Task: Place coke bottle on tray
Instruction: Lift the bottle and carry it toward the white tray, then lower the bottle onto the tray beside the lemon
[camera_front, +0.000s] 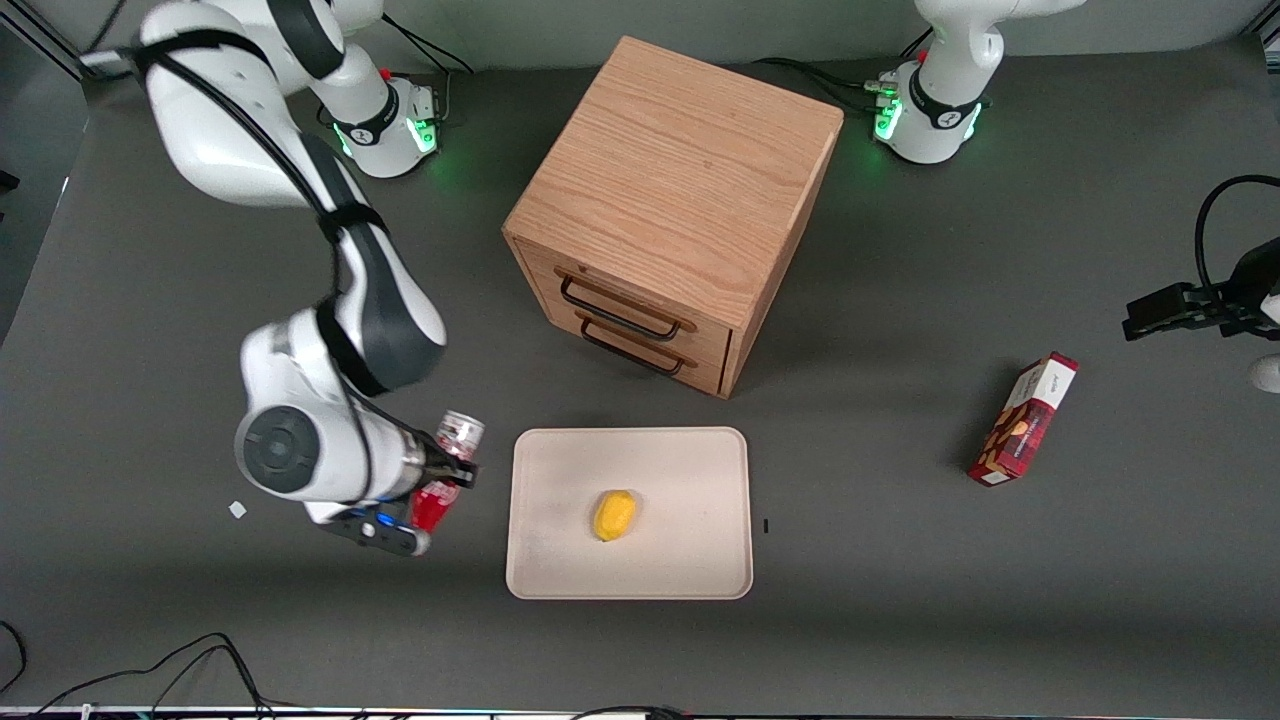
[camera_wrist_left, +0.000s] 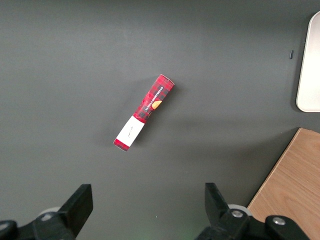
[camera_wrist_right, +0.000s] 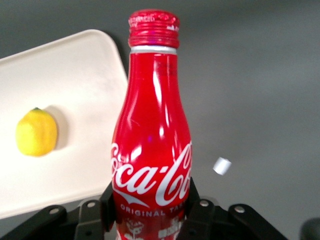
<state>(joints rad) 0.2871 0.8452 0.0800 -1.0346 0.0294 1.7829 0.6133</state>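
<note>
Gripper (camera_front: 445, 478) is clamped on the coke bottle (camera_wrist_right: 152, 140), fingers pressing its lower body, held just beside the tray (camera_front: 690, 470).

Hand (camera_front: 447, 478) clamped on coke bottle (camera_front: 447, 470), held off table (camera_front: 900, 600) beside tray (camera_front: 690, 560); lemon (camera_front: 614, 515) on tray.

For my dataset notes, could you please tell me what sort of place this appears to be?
Probably a robotics lab tabletop: a dark mat holds staged props, a wooden drawer cabinet and a tray, and the claw, beside the tray, grips a coke bottle.
</note>
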